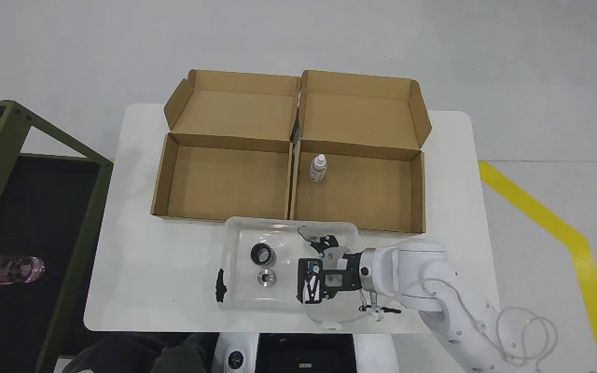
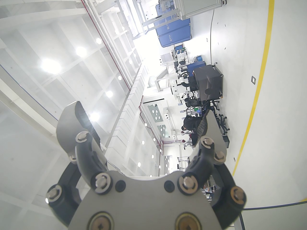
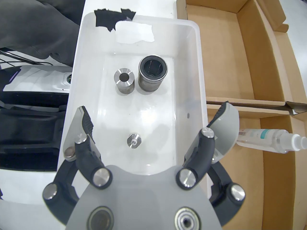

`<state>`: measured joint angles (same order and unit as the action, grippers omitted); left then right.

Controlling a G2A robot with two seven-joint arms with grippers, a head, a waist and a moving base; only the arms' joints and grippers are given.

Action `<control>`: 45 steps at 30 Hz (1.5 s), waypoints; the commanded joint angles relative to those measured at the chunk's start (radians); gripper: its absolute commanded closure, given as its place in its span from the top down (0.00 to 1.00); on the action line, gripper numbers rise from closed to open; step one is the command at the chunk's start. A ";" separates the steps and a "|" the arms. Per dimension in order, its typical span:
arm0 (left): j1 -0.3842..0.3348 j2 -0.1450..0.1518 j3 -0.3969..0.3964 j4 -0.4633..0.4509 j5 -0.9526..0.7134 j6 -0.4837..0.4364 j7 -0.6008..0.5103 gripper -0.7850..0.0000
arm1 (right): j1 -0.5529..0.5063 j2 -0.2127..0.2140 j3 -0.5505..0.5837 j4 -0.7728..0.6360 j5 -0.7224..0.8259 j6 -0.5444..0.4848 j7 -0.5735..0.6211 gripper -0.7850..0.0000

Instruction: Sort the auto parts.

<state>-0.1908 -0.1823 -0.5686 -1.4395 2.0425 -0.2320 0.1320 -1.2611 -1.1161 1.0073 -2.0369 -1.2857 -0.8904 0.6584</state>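
Right, on my feed the white table (image 1: 131, 261) carries two open cardboard boxes side by side along its far half. The left box (image 1: 224, 182) and the right box (image 1: 373, 191) touch along their shared wall. Nearer the robot sits a clear plastic bin (image 1: 280, 221), just in front of the boxes, with black tape (image 3: 108, 19) on its left end wall.

My right gripper (image 3: 153, 111) hangs over the right half of the bin, its jaws spread wide and holding nothing, one finger toward the near rim and the other toward the far rim. My left gripper (image 2: 141, 111) points up into the hall, also spread apart with nothing between the pads.

A small bottle (image 1: 318, 169) is in the right box, close to its left wall. Inside the bin, toward its left half, a dark ringed sleeve (image 3: 152, 72) stands on end. A shorter metal cylinder (image 3: 124, 81) with a centre hole stands just beside it, on the side nearer the robot. A small metal stud (image 3: 134, 141) sits apart from both on the bin floor, under the spread jaws of my right gripper.
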 commanded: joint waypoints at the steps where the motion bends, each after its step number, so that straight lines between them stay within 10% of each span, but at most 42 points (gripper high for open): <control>1: 0.000 0.000 0.000 0.000 0.000 0.000 0.000 1.00 | -0.003 0.002 -0.008 0.001 -0.020 -0.003 0.018 1.00; 21: 0.000 0.000 0.000 0.000 0.000 0.000 0.000 1.00 | 0.031 0.002 -0.111 0.067 -0.152 0.060 0.164 1.00; 41: 0.000 0.000 0.000 0.000 0.000 0.000 0.000 1.00 | 0.053 0.002 -0.154 0.096 -0.157 0.058 0.202 0.00; 45: 0.000 0.000 0.000 0.000 0.000 0.000 0.000 1.00 | 0.058 0.002 -0.158 0.086 -0.138 0.052 0.190 0.00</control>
<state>-0.1908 -0.1823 -0.5686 -1.4395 2.0425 -0.2320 0.1320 -1.2041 -1.1142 0.8488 -1.9487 -1.4288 -0.8379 0.8530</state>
